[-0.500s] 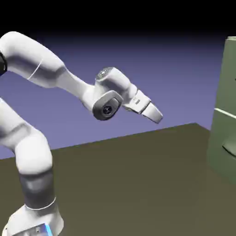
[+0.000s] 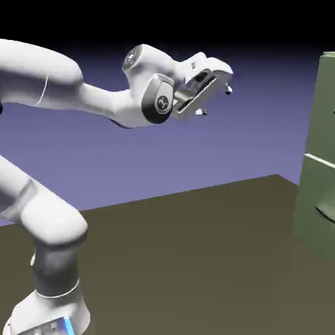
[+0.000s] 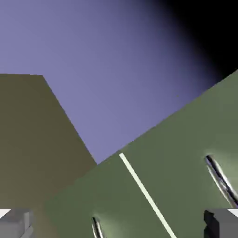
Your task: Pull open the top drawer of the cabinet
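Note:
The sage-green cabinet (image 2: 322,131) stands at the exterior view's right edge, cut off by the frame. My gripper (image 2: 216,100) hangs high in the air, well to the left of it and level with its upper part, with its fingers apart and nothing between them. In the hand view the cabinet face (image 3: 153,218) fills the lower right, rolled at an angle. A pale seam (image 3: 144,193) splits it. On the side away from the table lies the top drawer (image 3: 190,148) with its slim grey handle (image 3: 219,179). Both fingertips (image 3: 16,223) show at the bottom corners.
A flat green drawer front (image 2: 313,196) with a dark curved handle (image 2: 325,213) forms the cabinet's lower part. A second handle (image 3: 96,228) shows on the table side of the seam. The brown table (image 2: 196,262) stretches between the robot base and the cabinet.
The arm has lifted and the hand has swung up and rolled. It went from pointing down-right at mid height to sitting level with the cabinet's upper part.

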Tool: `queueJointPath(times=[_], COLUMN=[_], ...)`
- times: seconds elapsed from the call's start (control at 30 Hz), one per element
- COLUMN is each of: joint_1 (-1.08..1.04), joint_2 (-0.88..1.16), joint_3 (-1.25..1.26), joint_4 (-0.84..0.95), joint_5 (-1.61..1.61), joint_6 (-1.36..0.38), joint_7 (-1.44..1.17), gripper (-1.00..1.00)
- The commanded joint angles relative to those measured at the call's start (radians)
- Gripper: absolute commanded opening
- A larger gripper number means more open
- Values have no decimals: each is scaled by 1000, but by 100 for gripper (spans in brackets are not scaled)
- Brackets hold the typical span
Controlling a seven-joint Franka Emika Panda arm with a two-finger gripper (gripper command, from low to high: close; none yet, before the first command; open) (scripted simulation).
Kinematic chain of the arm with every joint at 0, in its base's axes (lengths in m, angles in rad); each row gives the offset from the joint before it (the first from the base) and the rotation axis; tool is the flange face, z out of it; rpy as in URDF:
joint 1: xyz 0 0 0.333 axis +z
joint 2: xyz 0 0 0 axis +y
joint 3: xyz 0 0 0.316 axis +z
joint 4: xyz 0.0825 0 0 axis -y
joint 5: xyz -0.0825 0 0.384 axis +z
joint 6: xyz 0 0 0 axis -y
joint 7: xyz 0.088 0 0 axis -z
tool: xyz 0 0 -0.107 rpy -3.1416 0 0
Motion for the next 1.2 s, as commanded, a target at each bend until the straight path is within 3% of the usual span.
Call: queueJointPath(times=[0.0,1.17], joint_1=[27,975], joint_2=[-9,-313], joint_3=[-21,-744], joint_4=[18,658], joint_5=[-35,-1263], joint_6=[-3,-123], joint_7=[-44,-1566], gripper=[0,0])
